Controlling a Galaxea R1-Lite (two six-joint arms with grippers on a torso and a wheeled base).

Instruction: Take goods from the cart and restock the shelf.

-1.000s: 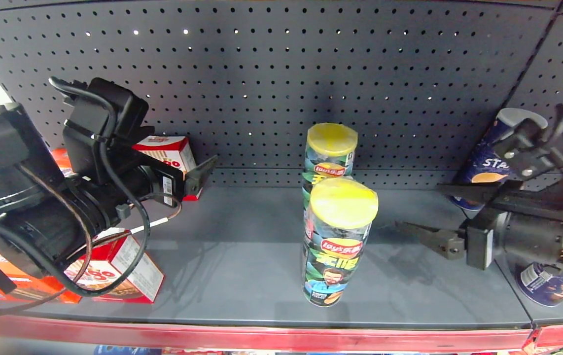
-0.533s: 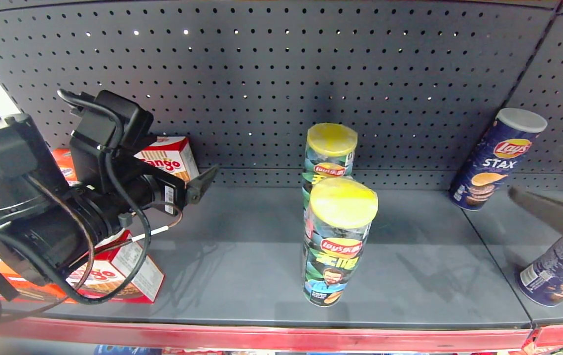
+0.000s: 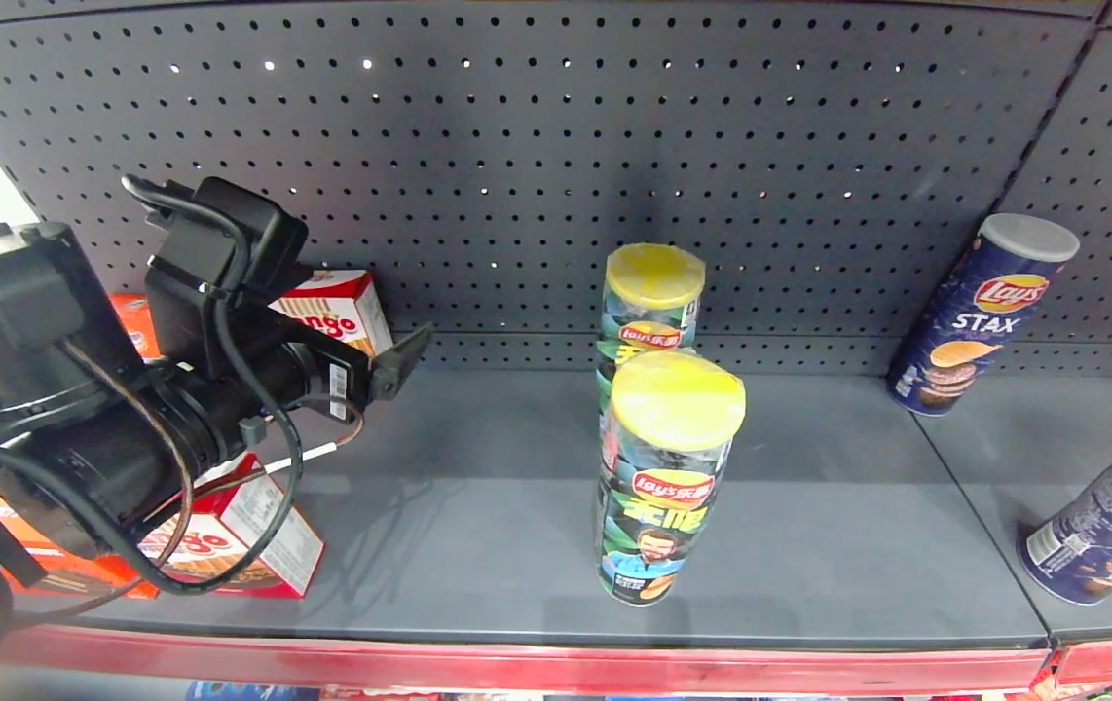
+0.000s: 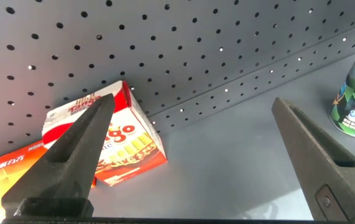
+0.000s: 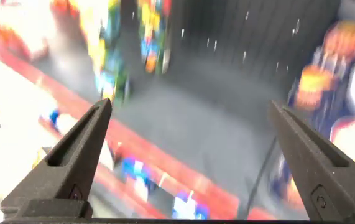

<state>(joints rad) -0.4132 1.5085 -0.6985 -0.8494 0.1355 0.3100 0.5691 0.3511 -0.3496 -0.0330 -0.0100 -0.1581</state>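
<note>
My left fingers (image 4: 78, 149) are spread wide with nothing between them, and my right fingers (image 5: 71, 162) are parted and empty too, so neither arm carries stock. I read this as the gap between placements: something is already set down and the next item is not yet in hand. Just beyond the left fingers a red-and-white wafer box (image 4: 127, 146) lies against the pegboard back wall (image 3: 517, 146), near the tips but not touching them. Farther to my right, well apart from those fingers, the front chip can (image 3: 663, 487) stands upright in the middle of the shelf (image 3: 478, 506), with the rear chip can (image 3: 651, 297) directly behind it and close enough that I cannot tell whether they touch. The right fingers hang out in front of the shelf's red lip (image 3: 517, 667), apart from all the goods. At the far right a blue can (image 3: 980, 312) stands upright near the wall. My next move, I judge, is to bring an arm to the cart and close on a fresh item without clipping the upright cans.
</note>
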